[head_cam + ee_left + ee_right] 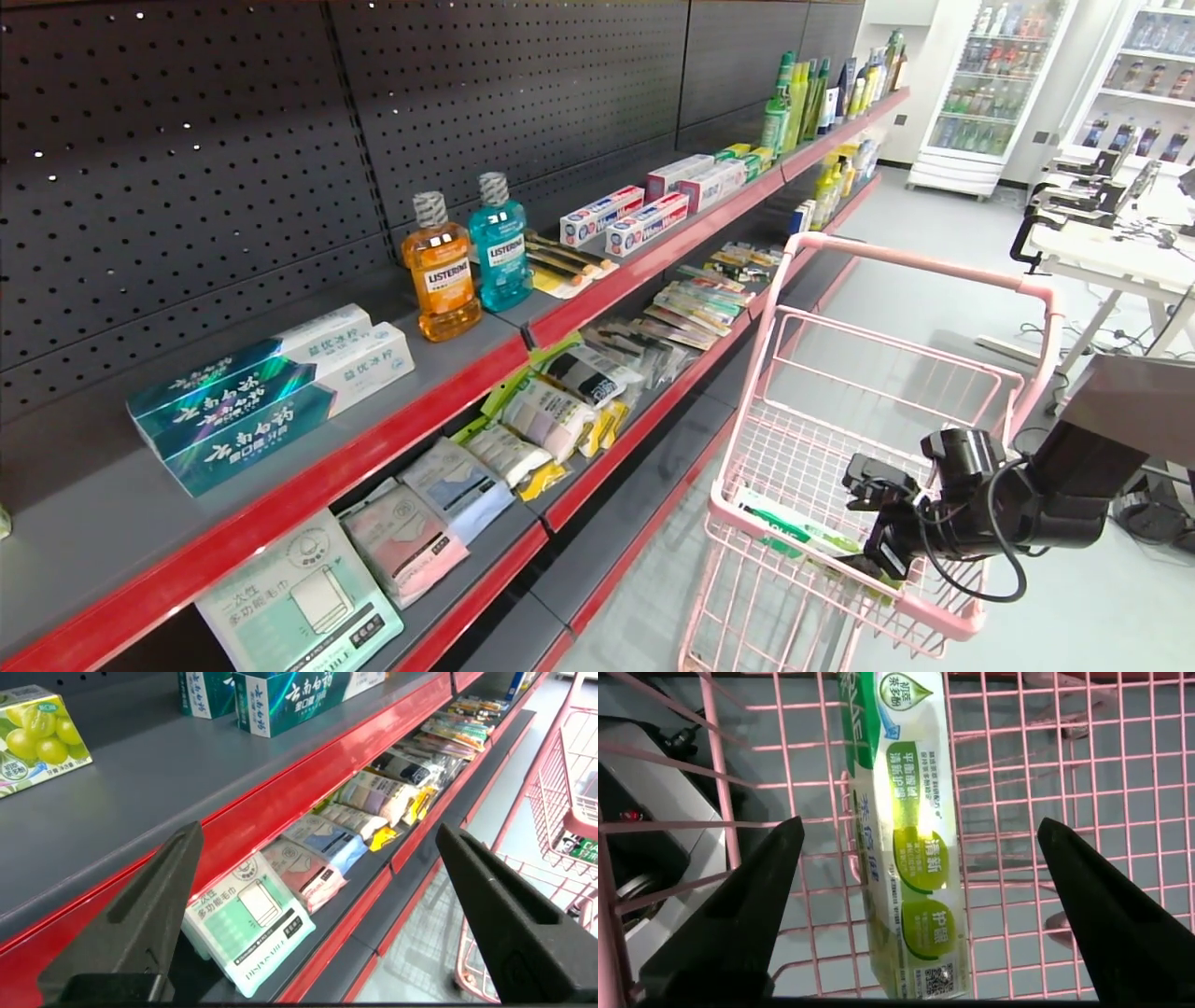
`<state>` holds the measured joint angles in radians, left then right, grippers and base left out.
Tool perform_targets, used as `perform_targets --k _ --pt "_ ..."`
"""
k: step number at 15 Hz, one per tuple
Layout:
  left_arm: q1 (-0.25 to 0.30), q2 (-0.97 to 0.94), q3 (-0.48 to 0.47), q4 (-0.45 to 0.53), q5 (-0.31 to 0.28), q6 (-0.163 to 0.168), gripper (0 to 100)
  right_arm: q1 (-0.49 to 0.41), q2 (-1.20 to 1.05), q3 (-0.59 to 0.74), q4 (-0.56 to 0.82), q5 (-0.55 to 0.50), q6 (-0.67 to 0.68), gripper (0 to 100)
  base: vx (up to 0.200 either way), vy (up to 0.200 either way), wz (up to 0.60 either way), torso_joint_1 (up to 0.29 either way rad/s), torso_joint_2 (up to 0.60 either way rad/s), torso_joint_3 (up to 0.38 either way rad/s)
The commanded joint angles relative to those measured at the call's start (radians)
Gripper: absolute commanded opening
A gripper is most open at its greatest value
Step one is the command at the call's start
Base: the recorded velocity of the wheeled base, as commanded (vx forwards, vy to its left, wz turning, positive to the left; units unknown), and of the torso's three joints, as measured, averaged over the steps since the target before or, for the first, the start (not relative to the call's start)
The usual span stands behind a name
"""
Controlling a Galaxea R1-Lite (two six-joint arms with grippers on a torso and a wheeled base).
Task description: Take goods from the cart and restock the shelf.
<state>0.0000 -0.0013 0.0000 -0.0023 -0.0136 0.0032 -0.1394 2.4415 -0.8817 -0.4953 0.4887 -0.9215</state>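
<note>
The step in hand is the pick from the cart (920,266); nothing has been lifted out yet. A long green-and-white box (924,905), which looks like toothpaste, lies flat on the wire floor of the cart, near the corner closest to the robot.

The right end effector (868,527) hangs inside the cart, directly above that box. In the right wrist view its two fingers (738,915) stand wide apart, one on each side of the box with mesh showing between each finger and the carton. They touch nothing and hold nothing. The box runs roughly crosswise to the gap, so the fingers should close on its long sides.

I judge the next move to be a straight descent until the fingertips bracket the carton just above the wire, then a close on it. The floor mesh is the risk: a fingertip going too low could catch in the grid. After that the box has to clear the cart's rim and travel away from the cart to the shelf (84,532), where similar toothpaste boxes (271,392) already lie.

The left end effector (318,831) is well away from the cart, in front of the shelves. Its fingers are also spread wide and empty.
</note>
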Motion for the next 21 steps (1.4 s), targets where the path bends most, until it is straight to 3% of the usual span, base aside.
perform_targets --k 1,12,21 --pt "0.000 0.001 0.000 0.001 0.000 0.000 100 0.000 -0.001 0.003 0.000 0.001 -0.002 100 0.000 0.000 0.00 -0.124 0.26 0.149" --pt "0.000 0.001 0.000 0.001 0.000 0.000 100 -0.006 0.002 -0.016 0.003 0.044 0.009 100 0.000 0.000 0.00 -0.048 0.11 0.064" --pt "0.000 0.001 0.000 0.001 0.000 0.000 100 -0.008 0.002 -0.054 0.115 -0.013 0.024 100 0.000 0.000 0.00 0.000 0.00 0.000"
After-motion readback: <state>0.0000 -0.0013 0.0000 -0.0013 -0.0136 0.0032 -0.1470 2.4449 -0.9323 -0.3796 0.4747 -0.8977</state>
